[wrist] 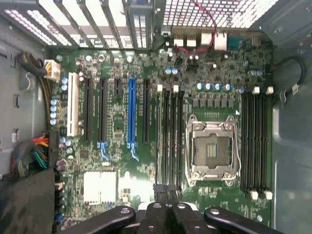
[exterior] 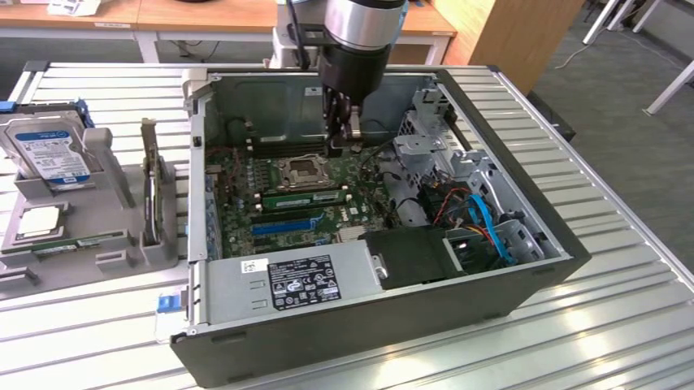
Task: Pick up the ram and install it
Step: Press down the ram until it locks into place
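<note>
**Ram seated, fingers shut over the board**

I hang inside the open case (exterior: pixel 521 268), my gripper (exterior: pixel 344 138) above the motherboard (exterior: pixel 314 183) near the empty CPU socket (exterior: pixel 298 172). My fingers are pressed together and I judge they carry nothing; in the wrist view they meet just above the board (wrist: pixel 168 207).

The ram (exterior: pixel 305 196) lies in a slot just beside the socket, a green stick with a pale label, level along its length. In the wrist view it stands edge-on among the black slots next to the socket (wrist: pixel 161 136). So the placing is done, and the stick is in place as far as I can judge. Whether it is pushed fully home, with the end clips latched, I cannot tell.

The slot's lower end is cut off behind my own fingers in the wrist view. My arm hides part of the board behind it in the exterior view. The blue slot (wrist: pixel 131 113) stands empty.
</note>
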Motion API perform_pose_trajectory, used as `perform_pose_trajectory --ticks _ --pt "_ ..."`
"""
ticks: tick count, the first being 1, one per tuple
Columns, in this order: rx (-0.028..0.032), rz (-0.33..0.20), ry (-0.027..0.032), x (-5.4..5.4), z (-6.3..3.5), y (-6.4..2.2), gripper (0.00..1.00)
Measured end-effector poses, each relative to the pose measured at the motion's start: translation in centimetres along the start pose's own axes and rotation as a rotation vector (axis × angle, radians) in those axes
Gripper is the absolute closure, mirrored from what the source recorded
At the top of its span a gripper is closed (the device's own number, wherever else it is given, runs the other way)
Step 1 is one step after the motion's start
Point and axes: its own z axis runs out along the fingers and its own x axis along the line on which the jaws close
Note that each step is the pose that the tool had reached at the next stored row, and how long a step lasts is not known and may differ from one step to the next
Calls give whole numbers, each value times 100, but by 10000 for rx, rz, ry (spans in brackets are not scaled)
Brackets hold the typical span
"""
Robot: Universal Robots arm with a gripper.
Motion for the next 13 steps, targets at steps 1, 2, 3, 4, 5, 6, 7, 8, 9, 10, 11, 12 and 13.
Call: perform_pose_trajectory --ticks 1,2,3,4,5,6,7,8,9,10,11,12,13 --pt "0 0 0 0 0 -26 90" --pt "0 0 -1 0 -1 -56 90" --pt "0 -1 0 0 -2 -82 90" --pt "0 -2 -1 -1 -3 -108 90" --pt "0 0 -2 -1 -4 -134 90" --pt "0 0 -4 -1 -4 -161 90" --pt "0 -1 -6 -1 -5 -186 90" --pt "0 -1 -8 -1 -5 -212 90" --pt "1 -2 -13 -2 -5 -235 90" --pt "1 -1 -17 -2 -6 -254 90" --pt "1 -1 -21 -2 -7 -270 90" --pt "0 -3 -22 -2 -8 -276 90" --pt "0 -4 -23 -2 -8 -275 90"
